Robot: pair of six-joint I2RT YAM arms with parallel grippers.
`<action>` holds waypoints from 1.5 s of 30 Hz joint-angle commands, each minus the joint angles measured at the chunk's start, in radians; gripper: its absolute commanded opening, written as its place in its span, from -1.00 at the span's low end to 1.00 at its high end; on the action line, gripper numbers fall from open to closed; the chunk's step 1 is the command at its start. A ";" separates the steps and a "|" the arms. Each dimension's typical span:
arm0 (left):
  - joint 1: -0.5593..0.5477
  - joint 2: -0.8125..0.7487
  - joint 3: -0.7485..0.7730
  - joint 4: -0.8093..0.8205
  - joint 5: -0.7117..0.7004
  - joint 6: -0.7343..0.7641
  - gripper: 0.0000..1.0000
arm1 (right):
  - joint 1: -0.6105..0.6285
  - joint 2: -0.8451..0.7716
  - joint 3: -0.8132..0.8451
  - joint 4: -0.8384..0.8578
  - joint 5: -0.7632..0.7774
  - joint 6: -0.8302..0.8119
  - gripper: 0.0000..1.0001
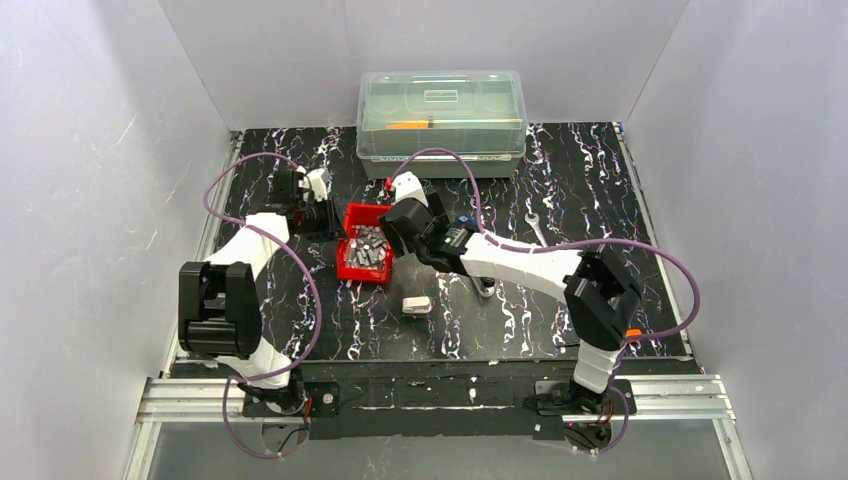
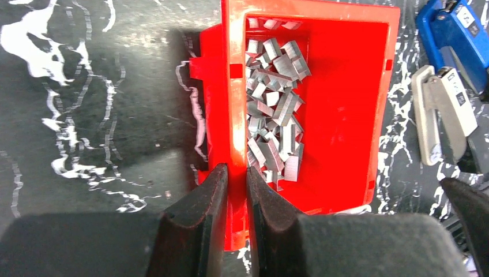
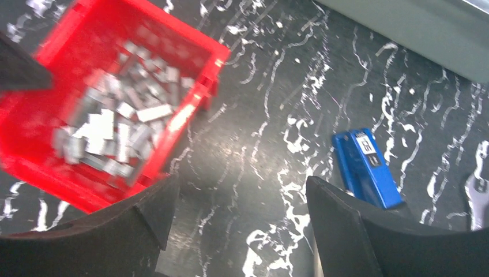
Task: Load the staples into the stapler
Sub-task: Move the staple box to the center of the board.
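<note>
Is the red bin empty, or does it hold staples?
Not empty: silvery staples lie piled inside the red bin, its floor partly bare.

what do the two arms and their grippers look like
The left arm and right arm both have white links with bulky black joint housings. A purple-grey cable loops along each. A small orange object lies on the table beside the right arm. The left gripper and right gripper each have two black, wedge-shaped fingers.
</note>
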 commanded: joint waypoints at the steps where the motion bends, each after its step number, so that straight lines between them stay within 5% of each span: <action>1: -0.078 0.010 -0.040 -0.034 -0.004 -0.087 -0.72 | -0.010 0.035 0.084 0.016 -0.075 0.046 0.78; 13: -0.101 0.024 -0.076 -0.014 0.056 -0.224 -0.71 | -0.079 0.068 0.022 0.014 -0.119 0.089 0.67; 22: -0.102 0.011 -0.077 -0.035 0.176 -0.218 -0.32 | -0.110 0.098 0.013 0.034 -0.165 0.069 0.33; 28: -0.102 0.006 -0.050 -0.067 0.204 -0.163 -0.31 | -0.119 0.098 0.000 0.034 -0.177 0.062 0.09; 45: -0.157 0.087 0.032 -0.086 0.259 -0.110 -0.37 | -0.143 0.007 -0.069 0.015 -0.104 0.041 -0.02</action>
